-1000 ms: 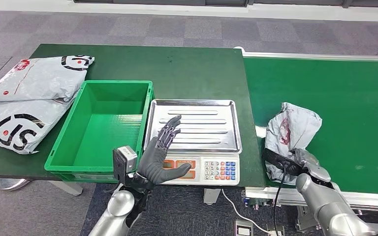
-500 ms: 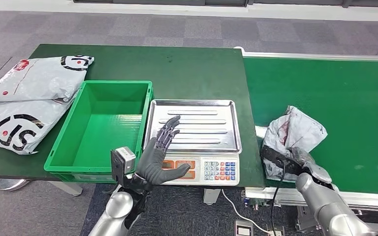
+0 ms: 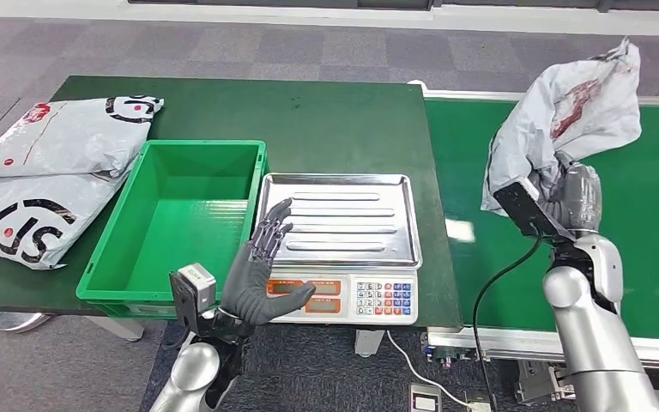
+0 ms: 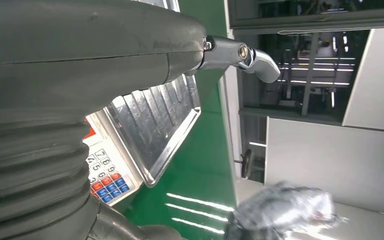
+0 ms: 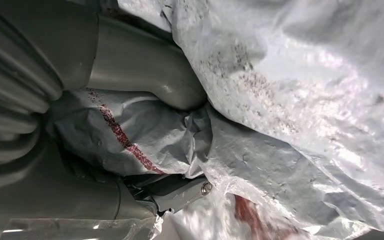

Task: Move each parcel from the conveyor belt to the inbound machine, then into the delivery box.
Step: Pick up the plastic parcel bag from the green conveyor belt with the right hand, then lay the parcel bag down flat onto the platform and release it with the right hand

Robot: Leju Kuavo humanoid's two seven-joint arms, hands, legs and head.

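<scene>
My right hand grips a crumpled grey plastic parcel with red print and holds it high above the green conveyor belt. Up close, the right hand has its thumb and fingers pressed into the parcel. My left hand hovers with fingers spread and nothing in it, at the near edge of the scale's steel tray. The scale, with its tray seen again beside my left hand, stands between the belt and the green delivery box, which has nothing inside.
Two large grey parcels lie on the dark green table left of the green box. A black cable hangs from my right wrist. Grey carpet floor lies beyond the table.
My right hand has lifted the grey parcel off the belt, up and away from me. My left hand has moved slightly to the left.
</scene>
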